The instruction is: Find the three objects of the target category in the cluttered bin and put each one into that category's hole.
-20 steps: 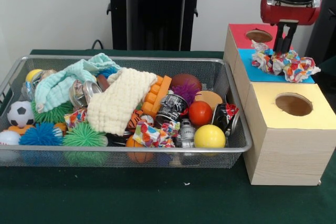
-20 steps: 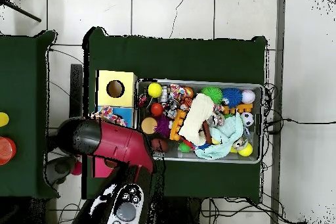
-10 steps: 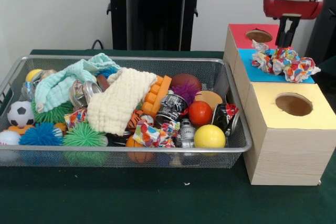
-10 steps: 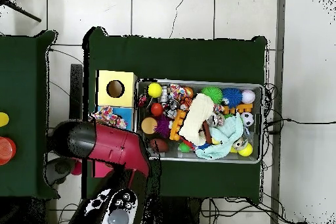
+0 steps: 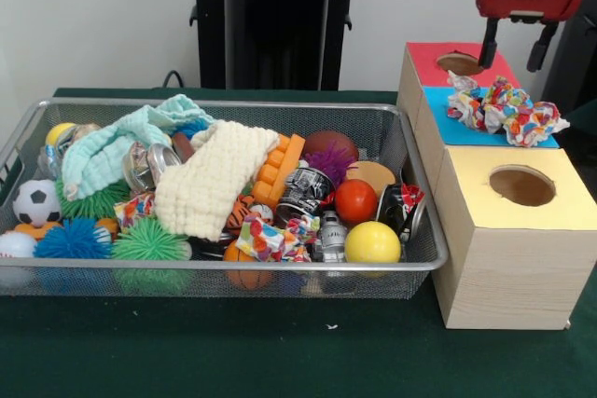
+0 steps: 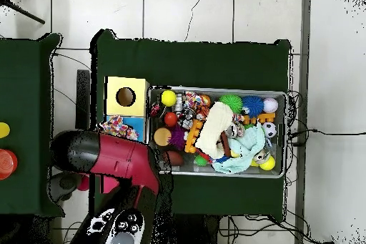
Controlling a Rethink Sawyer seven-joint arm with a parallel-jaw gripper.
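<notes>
I see a green table (image 5: 280,351) against a white wall, with a black stand behind it. A wire bin (image 5: 410,258) sits on the cloth, and just off its 3 o'clock side in the front view stands a wooden box (image 5: 504,277) with three coloured tops: yellow (image 5: 560,195) nearest the camera, blue (image 5: 438,114) in the middle, red (image 5: 424,58) farthest.

My gripper (image 5: 514,44) hangs above the red and blue tops with its two fingers spread wide and nothing between them. Below it, at about its 6 o'clock, a bunched multicoloured rag (image 5: 508,111) lies on the blue top, covering the place where that hole would be; I cannot tell how far it has sunk in. From overhead the rag (image 6: 118,126) shows at 12 o'clock of the red arm (image 6: 118,159).

The bin is crowded. A cream cloth (image 5: 210,184) drapes over the middle, a mint cloth (image 5: 117,148) lies at its 10 o'clock, and a second multicoloured rag (image 5: 266,238) rests at the near rim beside a yellow ball (image 5: 372,242). A red ball (image 5: 354,200) sits at 12 o'clock of the yellow one. A soccer ball (image 5: 35,202) is at the bin's 9 o'clock end.
</notes>
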